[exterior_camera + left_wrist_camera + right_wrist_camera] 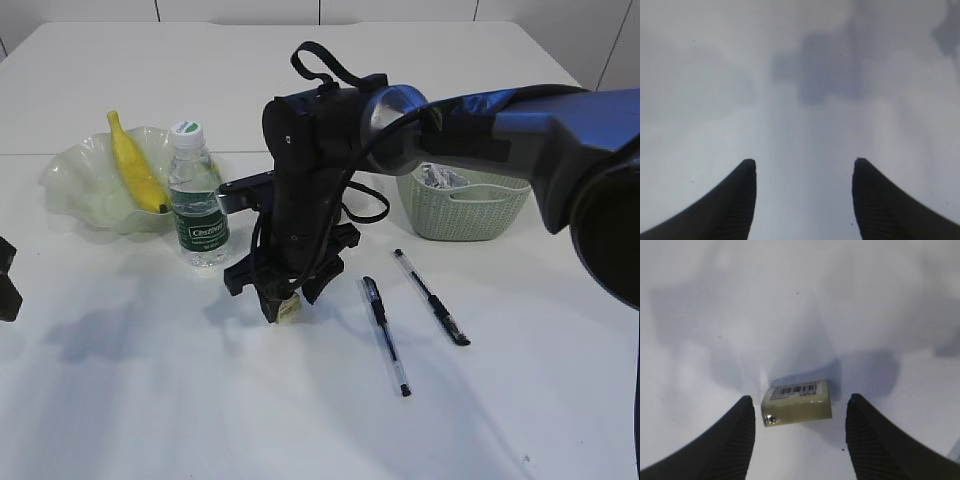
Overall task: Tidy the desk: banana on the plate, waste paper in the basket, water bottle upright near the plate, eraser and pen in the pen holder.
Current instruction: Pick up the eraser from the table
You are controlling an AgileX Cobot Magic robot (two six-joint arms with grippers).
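Right wrist view: the eraser lies flat on the counter, barcode label up, between the two fingers of the right pincer. The jaws stand spread, a gap showing on each side of the eraser; neither pad touches it. In the exterior view the right pincer points down at the counter with the eraser at its tips, just right of the bottle.

The bottle stands upright, touching or just beside the plate. The banana lies in the plate. Two pens lie on the counter right of the arm: one near the pincer, the other further right, apart. The basket sits behind them with white paper inside.

Left wrist view: the left pincer is spread over bare counter, holding nothing. In the exterior view only a dark part shows at the left edge.
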